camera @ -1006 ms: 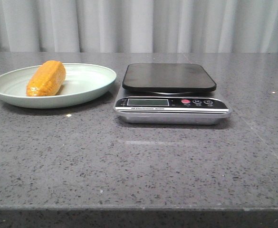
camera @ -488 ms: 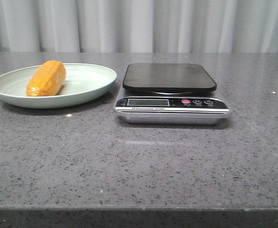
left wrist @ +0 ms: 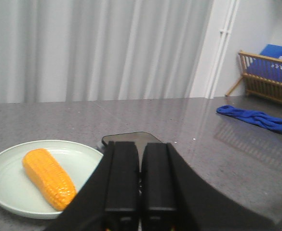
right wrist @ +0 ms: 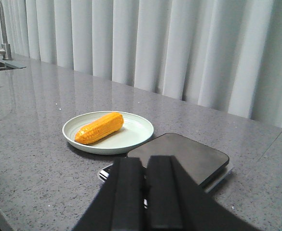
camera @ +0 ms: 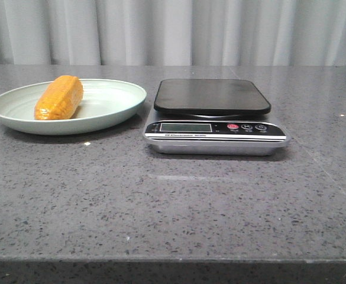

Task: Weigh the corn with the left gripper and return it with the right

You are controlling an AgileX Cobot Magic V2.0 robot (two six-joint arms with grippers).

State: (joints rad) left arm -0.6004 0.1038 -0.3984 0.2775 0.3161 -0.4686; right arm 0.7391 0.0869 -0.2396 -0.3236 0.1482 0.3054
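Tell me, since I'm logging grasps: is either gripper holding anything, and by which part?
Nothing is held. The left gripper and right gripper are both shut on nothing; the corn lies on the plate.

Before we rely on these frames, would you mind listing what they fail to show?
- Scale display: in the front view it looks blank; any digits and the button labels are too small to read.
- Scale front: in both wrist views the left gripper and right gripper cover it.
- Corn underside: hidden against the plate in every view.
- Both arms: out of the front view.
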